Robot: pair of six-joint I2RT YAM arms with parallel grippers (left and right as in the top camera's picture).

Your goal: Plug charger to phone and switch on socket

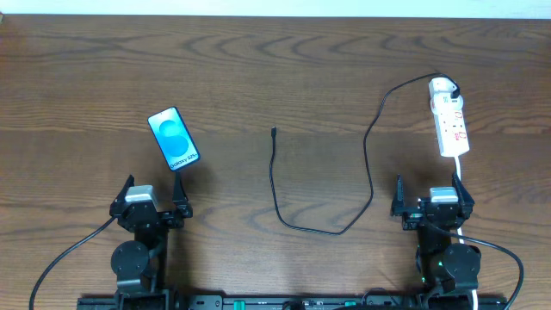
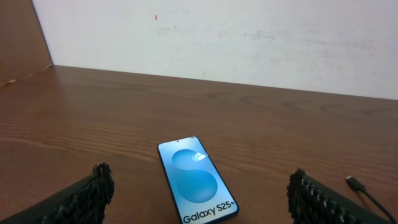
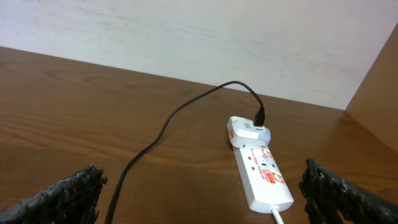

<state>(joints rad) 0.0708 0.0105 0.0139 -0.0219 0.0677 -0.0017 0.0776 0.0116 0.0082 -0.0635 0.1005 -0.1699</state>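
The phone (image 1: 174, 138) lies face up on the wooden table at the left, blue screen lit; it also shows in the left wrist view (image 2: 196, 179). My left gripper (image 1: 151, 196) is open and empty, just below the phone. The black charger cable (image 1: 314, 226) loops across the middle; its free plug tip (image 1: 273, 131) lies near the centre, apart from the phone, and shows in the left wrist view (image 2: 353, 182). The white socket strip (image 1: 450, 117) lies at the far right with a white adapter plugged in its far end (image 3: 247, 130). My right gripper (image 1: 433, 200) is open and empty, below the strip.
The strip's white cord (image 1: 460, 176) runs down toward the right arm. A pale wall stands beyond the table's far edge (image 2: 249, 37). Bare wood lies between the phone and the cable.
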